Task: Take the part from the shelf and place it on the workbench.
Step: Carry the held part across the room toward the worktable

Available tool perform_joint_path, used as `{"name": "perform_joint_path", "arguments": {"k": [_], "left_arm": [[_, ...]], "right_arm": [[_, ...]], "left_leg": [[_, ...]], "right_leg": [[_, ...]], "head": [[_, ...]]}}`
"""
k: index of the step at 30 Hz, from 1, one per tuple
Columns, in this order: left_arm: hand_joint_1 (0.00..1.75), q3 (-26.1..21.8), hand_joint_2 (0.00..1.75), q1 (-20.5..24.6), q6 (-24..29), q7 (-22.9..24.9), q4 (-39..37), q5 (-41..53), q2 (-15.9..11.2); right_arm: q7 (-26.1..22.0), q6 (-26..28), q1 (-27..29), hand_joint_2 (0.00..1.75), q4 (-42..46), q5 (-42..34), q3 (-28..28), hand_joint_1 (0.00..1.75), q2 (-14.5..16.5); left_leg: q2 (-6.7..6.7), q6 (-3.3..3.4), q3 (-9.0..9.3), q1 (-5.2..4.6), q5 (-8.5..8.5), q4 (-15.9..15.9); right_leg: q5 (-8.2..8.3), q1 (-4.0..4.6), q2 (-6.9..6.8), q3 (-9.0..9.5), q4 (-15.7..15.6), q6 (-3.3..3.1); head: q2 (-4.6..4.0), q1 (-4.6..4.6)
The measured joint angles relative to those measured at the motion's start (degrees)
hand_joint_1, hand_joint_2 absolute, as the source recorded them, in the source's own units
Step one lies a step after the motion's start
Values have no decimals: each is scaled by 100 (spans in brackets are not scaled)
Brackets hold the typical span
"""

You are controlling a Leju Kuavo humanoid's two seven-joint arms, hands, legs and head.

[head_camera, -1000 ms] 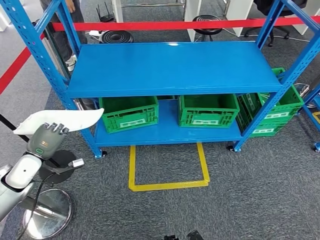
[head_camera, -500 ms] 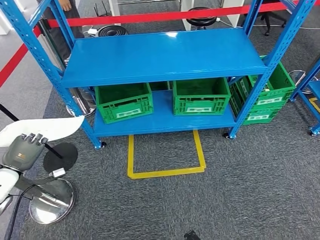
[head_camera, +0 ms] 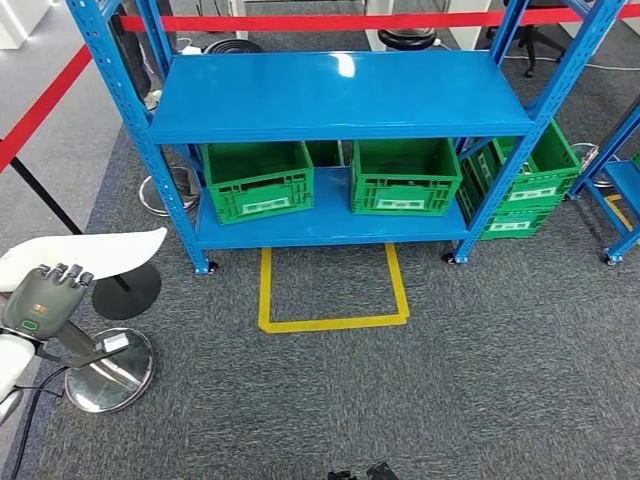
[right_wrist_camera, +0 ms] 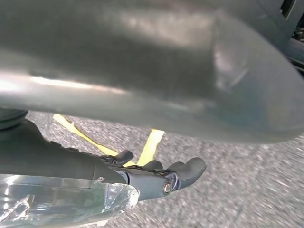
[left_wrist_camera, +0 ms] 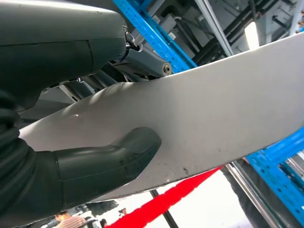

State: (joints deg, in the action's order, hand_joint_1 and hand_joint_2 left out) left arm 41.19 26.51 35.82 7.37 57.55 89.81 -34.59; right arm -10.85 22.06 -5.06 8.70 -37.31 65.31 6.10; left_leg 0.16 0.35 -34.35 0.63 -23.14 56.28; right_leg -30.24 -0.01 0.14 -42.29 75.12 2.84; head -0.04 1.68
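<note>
At the near left of the head view, the left hand [head_camera: 41, 297] grips the part [head_camera: 83, 255], a long, flat white panel with one rounded end. The hand sits under the panel's near edge, its dark fingers [head_camera: 62, 273] curled up against the white surface, and the panel runs out to the right of the hand, its rounded tip pointing toward the shelf [head_camera: 340, 95]. In the left wrist view the thick grey thumb [left_wrist_camera: 107, 161] presses flat on the broad face of the part [left_wrist_camera: 215, 109], which crosses the whole picture at a slant.

The right hand [right_wrist_camera: 157, 175] appears in the right wrist view over grey carpet and a yellow line, its dark fingers [right_wrist_camera: 190, 167] lying loosely together and slightly bent, with nothing between them; whether they are apart or closed I cannot tell.

Just right of the left hand, on the carpet, stand a shiny round chrome base [head_camera: 109, 370] and, a little farther, a black round base [head_camera: 127, 290]. Toward the middle, yellow floor tape [head_camera: 332, 322] outlines a box in front of the shelf. The blue shelf is beyond it, well apart from the part. On its lower level sit two green crates [head_camera: 260, 180], side by side. More green crates [head_camera: 528, 190] stand at the far right. Red barrier tape [head_camera: 317, 20] runs behind.
</note>
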Motion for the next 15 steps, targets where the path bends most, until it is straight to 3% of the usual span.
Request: {"name": "perform_joint_path", "arguments": {"k": [2, 4, 5, 6, 8, 9, 11, 13, 14, 15], "left_arm": [[175, -7, 175, -7, 1, 0, 1, 0, -2], [175, -33, 175, -12, 2, 9, 2, -1, -17], [175, -47, 175, -14, 7, 22, 3, -1, -30], [175, -57, 175, -19, 15, 37, 4, -2, -46], [175, -72, 175, -54, 50, 62, 4, -2, -86], [175, -82, 175, -84, 70, 67, 4, -2, -114], [175, -110, 175, -131, 103, 69, 4, -2, -169], [175, -143, 175, -168, 128, 69, 4, -2, -201], [175, -162, 175, -197, 140, 69, 4, -2, -209], [175, -182, 175, -227, 150, 66, 4, -1, -220]], "right_arm": [[2, 3, -6, 0, 0, 0, 3, 0, 0], [7, 7, -30, 0, 0, 3, 5, 0, 1], [11, 9, -42, 0, 0, 8, 9, 0, 3], [21, 11, -50, 0, 0, 16, 15, 0, 5], [49, 13, -45, 0, 0, 34, 28, 0, 15], [63, 13, -42, 0, 0, 42, 33, 0, 21], [75, 13, -45, 0, 0, 57, 38, 0, 36], [87, 13, -48, 0, 0, 73, 52, 0, 45], [96, 13, -48, 0, 0, 80, 63, 0, 48], [104, 13, -49, 0, 0, 86, 74, 0, 50]], "left_leg": [[-3, -28, -156, -5, 131, 6], [-4, -84, -263, -14, 251, 10], [-2, -117, -289, -14, 310, 4], [0, -153, -305, -11, 371, -16], [-2, -227, -327, 7, 438, -51], [-6, -261, -361, 14, 331, 1], [-13, -311, -506, 23, -201, 443], [-15, -343, -673, 23, -729, 1196], [-15, -351, -698, 23, -804, 1484], [-15, -354, -650, 23, -749, 1614]], "right_leg": [[246, 1, 2, 497, -478, -38], [220, 15, 13, 1126, -1307, -87], [156, 28, 22, 1293, -1592, -112], [115, 45, 29, 1350, -1735, -141], [204, 51, 29, 1265, -1774, -222], [270, 44, 23, 1229, -1781, -272], [422, 30, 12, 1112, -1796, -342], [560, 34, 9, 934, -1791, -360], [626, 35, 7, 848, -1788, -361], [691, 36, 6, 763, -1784, -360]], "head": [[0, 0], [0, -4], [0, -2], [0, -1], [0, 7], [0, -1], [0, -17], [0, -22], [0, -21], [0, -22]]}}
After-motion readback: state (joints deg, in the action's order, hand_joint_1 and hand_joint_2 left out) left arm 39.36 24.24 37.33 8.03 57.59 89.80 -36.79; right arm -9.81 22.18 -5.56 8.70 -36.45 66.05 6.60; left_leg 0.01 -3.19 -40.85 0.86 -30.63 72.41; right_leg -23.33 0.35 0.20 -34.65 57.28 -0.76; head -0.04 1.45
